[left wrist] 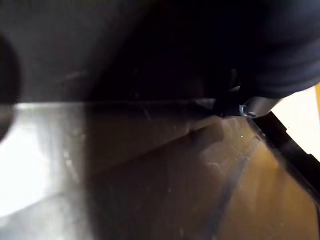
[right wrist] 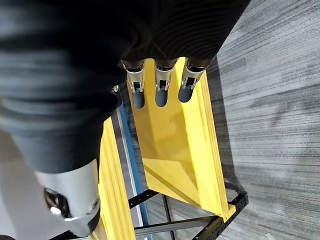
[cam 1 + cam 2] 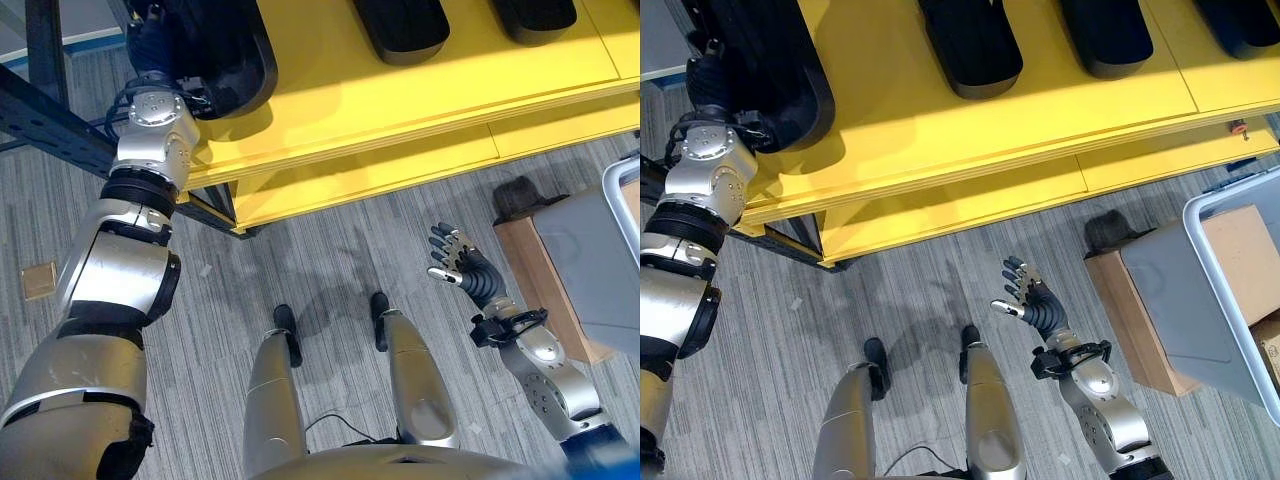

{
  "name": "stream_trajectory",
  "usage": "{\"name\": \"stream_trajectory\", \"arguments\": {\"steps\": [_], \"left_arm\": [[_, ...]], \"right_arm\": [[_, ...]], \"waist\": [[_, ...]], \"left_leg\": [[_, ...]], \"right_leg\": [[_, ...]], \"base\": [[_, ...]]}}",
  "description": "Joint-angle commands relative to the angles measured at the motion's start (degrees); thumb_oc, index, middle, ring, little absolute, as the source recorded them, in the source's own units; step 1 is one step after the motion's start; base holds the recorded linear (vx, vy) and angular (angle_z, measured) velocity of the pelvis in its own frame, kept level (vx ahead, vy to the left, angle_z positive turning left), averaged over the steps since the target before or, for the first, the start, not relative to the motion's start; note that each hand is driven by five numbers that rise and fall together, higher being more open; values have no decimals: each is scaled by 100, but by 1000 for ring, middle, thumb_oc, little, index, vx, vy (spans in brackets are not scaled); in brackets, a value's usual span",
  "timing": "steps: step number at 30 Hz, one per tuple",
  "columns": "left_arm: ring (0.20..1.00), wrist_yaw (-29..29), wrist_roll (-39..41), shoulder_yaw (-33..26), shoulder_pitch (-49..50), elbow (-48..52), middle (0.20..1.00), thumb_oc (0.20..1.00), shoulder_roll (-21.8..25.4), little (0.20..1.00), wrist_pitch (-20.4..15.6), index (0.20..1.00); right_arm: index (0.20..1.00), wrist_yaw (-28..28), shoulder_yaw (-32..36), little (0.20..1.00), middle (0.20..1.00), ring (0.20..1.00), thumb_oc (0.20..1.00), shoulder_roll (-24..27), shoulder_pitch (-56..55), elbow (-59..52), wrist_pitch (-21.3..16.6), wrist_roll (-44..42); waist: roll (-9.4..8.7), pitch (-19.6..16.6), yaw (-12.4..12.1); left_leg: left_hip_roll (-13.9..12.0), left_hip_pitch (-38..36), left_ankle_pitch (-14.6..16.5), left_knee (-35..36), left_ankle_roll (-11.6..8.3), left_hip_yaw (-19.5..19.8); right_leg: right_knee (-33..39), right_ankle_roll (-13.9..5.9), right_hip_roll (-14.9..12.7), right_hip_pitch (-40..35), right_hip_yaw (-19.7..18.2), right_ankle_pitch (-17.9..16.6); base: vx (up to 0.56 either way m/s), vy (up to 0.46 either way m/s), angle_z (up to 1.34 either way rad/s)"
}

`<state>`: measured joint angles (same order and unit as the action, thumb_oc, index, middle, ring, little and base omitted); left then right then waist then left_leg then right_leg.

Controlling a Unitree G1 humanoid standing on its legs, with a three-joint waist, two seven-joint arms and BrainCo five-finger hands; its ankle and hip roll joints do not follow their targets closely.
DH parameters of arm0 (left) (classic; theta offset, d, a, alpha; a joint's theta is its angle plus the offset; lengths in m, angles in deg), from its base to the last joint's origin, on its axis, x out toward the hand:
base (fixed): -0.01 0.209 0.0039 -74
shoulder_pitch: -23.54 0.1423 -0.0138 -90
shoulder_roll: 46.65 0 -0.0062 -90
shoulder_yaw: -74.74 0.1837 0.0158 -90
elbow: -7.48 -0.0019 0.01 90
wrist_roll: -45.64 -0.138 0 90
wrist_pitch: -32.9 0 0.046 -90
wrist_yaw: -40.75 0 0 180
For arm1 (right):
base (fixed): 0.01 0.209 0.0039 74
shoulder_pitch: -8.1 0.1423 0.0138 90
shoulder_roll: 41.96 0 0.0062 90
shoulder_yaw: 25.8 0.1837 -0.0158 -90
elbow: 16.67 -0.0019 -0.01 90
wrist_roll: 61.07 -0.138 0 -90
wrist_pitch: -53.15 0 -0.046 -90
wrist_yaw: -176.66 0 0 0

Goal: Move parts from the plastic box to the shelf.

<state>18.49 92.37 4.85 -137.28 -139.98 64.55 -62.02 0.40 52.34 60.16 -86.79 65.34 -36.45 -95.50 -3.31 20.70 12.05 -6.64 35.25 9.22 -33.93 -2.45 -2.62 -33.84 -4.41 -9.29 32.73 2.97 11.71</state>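
Note:
A black moulded part [image 3: 232,62] lies at the left end of the yellow shelf [image 3: 400,105]. My left arm reaches up to it, and my left hand [image 3: 150,45] is pressed against the part's edge with its fingers hidden. The left wrist view is up against the part's dark surface [image 1: 150,165]. My right hand [image 3: 1032,295] hangs open and empty over the floor in front of the shelf, its fingers [image 2: 160,90] straight. The grey plastic box [image 3: 1225,290] stands to the right of it.
More black parts [image 3: 970,45] [image 3: 1105,35] lie in a row further along the shelf. The plastic box rests on a cardboard box [image 3: 540,275]. A black metal frame [image 3: 50,115] carries the shelf at its left end. Grey striped floor [image 3: 330,250] lies below.

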Motion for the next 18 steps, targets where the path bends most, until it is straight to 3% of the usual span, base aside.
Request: {"name": "stream_trajectory", "arguments": {"steps": [1, 18], "left_arm": [[200, 140, 367, -370, -220, -112, 200, 200, -2, 200, -300, 200], [200, 180, 388, -481, -328, -451, 200, 200, 274, 200, -204, 200]], "right_arm": [[1000, -29, 199, 1000, 1000, 1000, 1000, 73, -266, -190, -193, -151], [1000, -8, 301, 1000, 1000, 1000, 1000, 61, -358, -145, -149, -244]], "waist": [[68, -465, 62], [-9, -536, 134]], "left_leg": [[-411, -261, 220, 26, -297, 172], [-513, -465, 133, 331, -308, -24]], "right_leg": [[368, -511, -457, -435, 21, -61], [948, -595, -268, -554, -137, -341]], "base": [[34, 18, -1], [24, 12, -8]]}}
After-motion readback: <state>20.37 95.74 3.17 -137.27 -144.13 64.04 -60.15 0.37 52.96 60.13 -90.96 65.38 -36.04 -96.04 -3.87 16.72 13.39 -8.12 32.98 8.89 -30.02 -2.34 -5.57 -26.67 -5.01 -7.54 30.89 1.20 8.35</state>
